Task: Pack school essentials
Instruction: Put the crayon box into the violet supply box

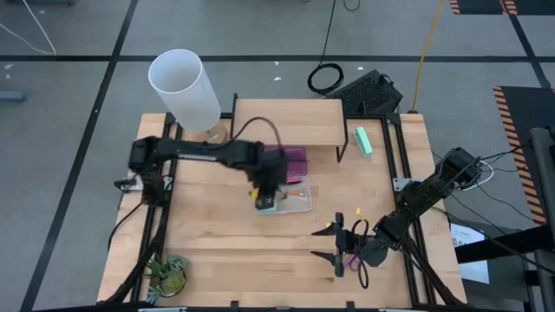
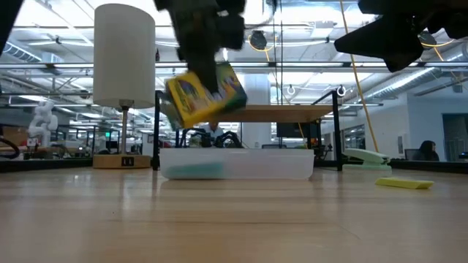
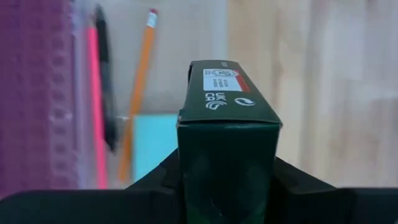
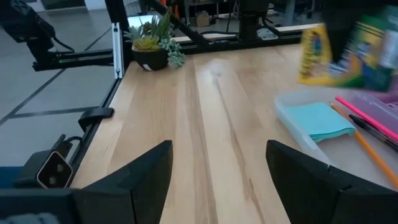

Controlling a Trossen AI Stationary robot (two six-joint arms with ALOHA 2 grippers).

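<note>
Two arms were in view, only one of them at work. The left gripper (image 1: 267, 196) hung over the clear plastic case (image 2: 235, 162) near the table's centre, its fingers pinching the yellow-green crayon box (image 2: 205, 93), which was tilted and clear of the case in the low view. In the left wrist view the box's dark green end panel (image 3: 227, 93) stood between the two fingers, gripped across its narrow thickness.

Already lying in the case were the light-blue note pad (image 4: 321, 121), a black pen (image 3: 106, 81), a thin pink stick (image 3: 96, 112) and an orange pencil (image 3: 138, 87), beside the purple lid (image 1: 295, 162) at about 12 o'clock of the gripper.

Handling, as a judgement: the box was probably thin cardboard, light and fairly stiff along its edges but liable to dent on its broad faces; its printed surface looked smooth, so it could slip or pivot under a loose pinch, as the tilt suggested. The best hold appeared to be across the narrow sides near mid-length, with moderate pressure.

The right gripper (image 4: 217, 180) waited with fingers spread near the table's 5 o'clock edge, well apart from the case. A small yellow piece (image 2: 404, 183) lay on the wood nearby.
</note>
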